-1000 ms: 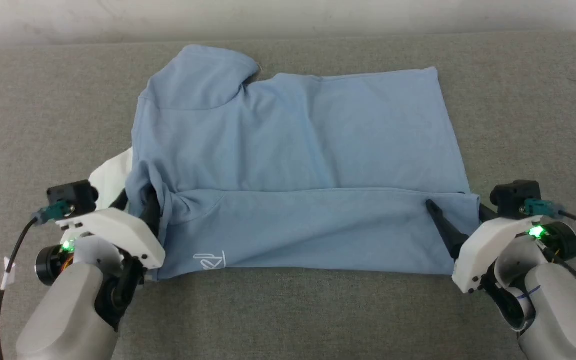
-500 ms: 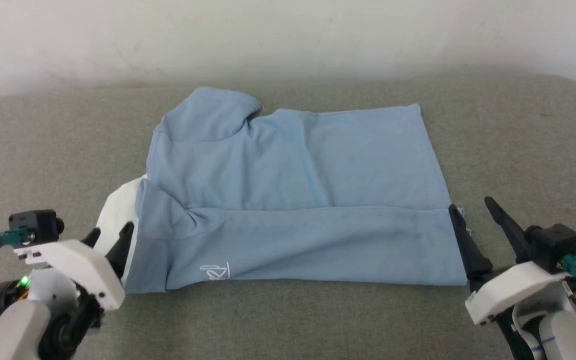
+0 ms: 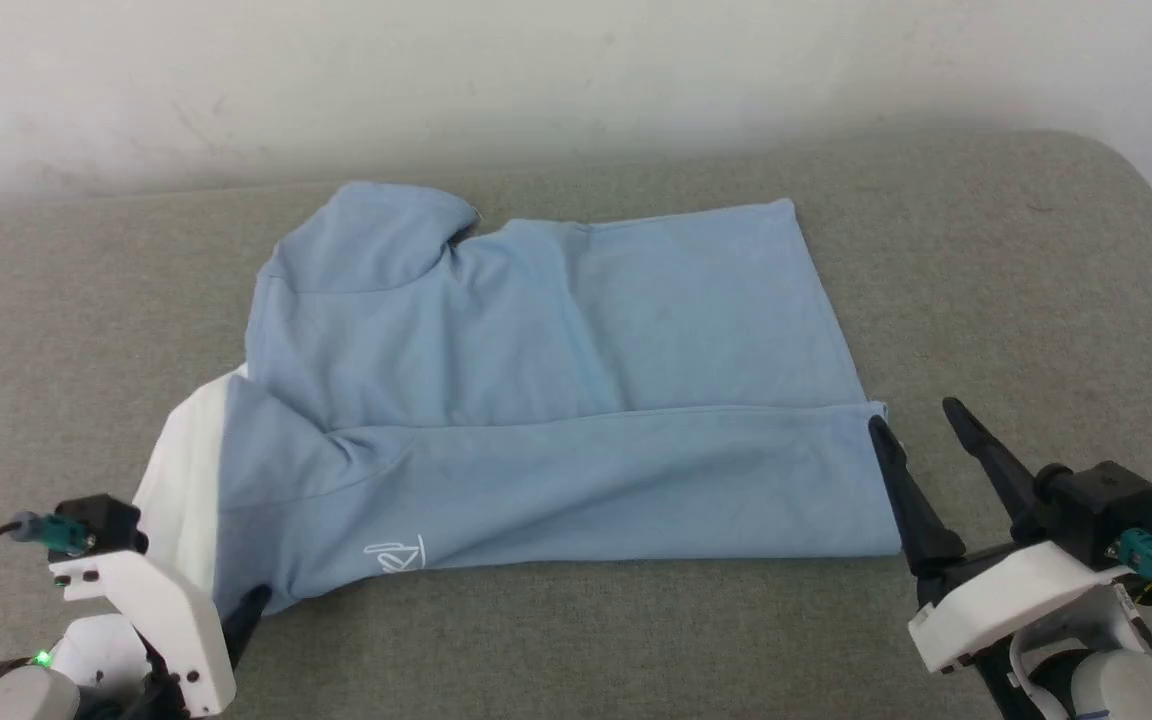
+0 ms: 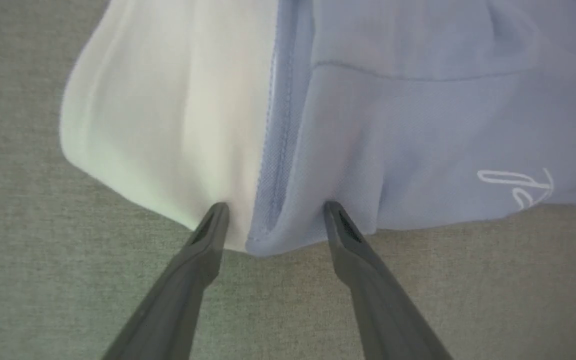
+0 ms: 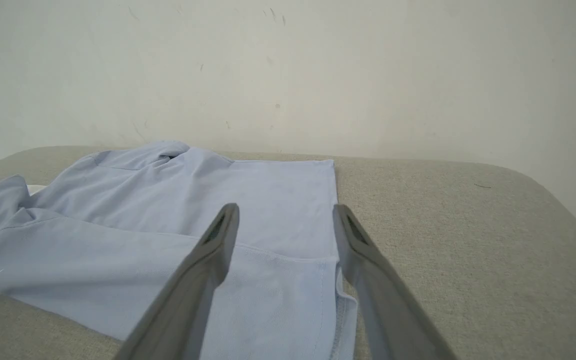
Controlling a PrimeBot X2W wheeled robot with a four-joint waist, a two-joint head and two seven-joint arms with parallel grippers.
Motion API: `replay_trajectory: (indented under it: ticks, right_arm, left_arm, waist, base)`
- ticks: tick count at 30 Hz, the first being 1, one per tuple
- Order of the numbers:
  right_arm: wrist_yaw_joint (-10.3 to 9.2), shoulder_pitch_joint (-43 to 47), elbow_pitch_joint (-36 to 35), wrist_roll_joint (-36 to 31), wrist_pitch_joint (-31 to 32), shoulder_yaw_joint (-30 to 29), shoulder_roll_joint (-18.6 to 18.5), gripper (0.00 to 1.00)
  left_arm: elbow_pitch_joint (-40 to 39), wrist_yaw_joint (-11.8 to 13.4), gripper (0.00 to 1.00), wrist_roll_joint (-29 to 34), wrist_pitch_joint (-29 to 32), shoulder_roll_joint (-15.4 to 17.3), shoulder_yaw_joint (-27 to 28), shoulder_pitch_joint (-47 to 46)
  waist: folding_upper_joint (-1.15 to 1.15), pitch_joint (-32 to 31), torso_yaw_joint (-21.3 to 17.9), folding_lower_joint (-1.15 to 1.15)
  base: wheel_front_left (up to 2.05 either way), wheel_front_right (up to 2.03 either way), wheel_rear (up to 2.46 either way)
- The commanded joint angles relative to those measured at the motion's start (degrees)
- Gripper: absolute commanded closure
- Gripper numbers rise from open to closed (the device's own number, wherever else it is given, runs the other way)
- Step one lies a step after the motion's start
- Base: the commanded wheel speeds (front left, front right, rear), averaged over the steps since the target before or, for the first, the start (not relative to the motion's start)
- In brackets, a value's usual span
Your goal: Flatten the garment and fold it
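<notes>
Left gripper (image 4: 274, 215) and right gripper (image 3: 914, 415), both wide, have released the shirt (image 3: 556, 380) and backed off; the first fold looks done.

The left end effector (image 4: 275, 212) holds its two dark fingers (image 4: 203, 250) spread wide, pointing down at a slant; in the head view its white wrist housing (image 3: 151, 610) sits low at the lower left, a green light (image 3: 39, 657) glowing beside it; the right end effector (image 3: 914, 416) stands at the lower right, jaws equally wide, fingers angled up and leftward from a white housing (image 3: 1006, 590) above the pale forearm (image 3: 1116, 690).
</notes>
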Motion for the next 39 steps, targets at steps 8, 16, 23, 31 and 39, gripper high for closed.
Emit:
replay_trajectory:
  ticks: [8, 16, 23, 31, 39]
  right_arm:
    - [-0.04, -0.7, -0.4, 1.9, 3.2, 0.5, -2.0, 0.0]
    - [-0.04, -1.9, 3.9, 7.5, 17.5, 1.3, -6.6, 0.0]
    - [-0.04, -6.8, 11.0, 11.6, 26.2, 5.0, -8.4, 0.0]
    - [-0.04, -12.8, 26.6, 15.6, 33.8, 10.1, -7.2, 1.0]
    - [-0.04, -15.6, 25.7, 21.0, 33.7, 13.9, -9.3, 1.0]
  left_arm:
    - [8.6, -1.2, 0.18, 1.6, 4.9, -2.0, -4.7, -4.2]
    - [10.9, -4.2, 1.0, -0.4, 7.0, -3.8, -6.6, -3.5]
    - [7.0, -3.8, 1.0, 0.5, 2.8, -3.3, -4.6, -4.4]
    - [0.6, -2.4, 1.0, 2.1, 1.2, -1.5, -3.5, -4.8]
    - [-2.5, -0.9, 1.0, 3.0, -0.5, -0.7, -2.8, -3.3]
  waist:
    - [0.0, 3.1, -2.3, 0.0]
    - [0.0, 3.1, -2.0, 0.0]
    - [0.0, 3.1, 0.4, 0.0]
    - [0.0, 4.0, 2.8, 0.0]
    - [0.0, 2.6, 2.8, 0.0]
  base:
    - [0.0, 0.0, 0.0]
    - [0.0, 0.0, 0.0]
    - [0.0, 0.0, 0.0]
    - [0.0, 0.0, 0.0]
    - [0.0, 0.0, 0.0]
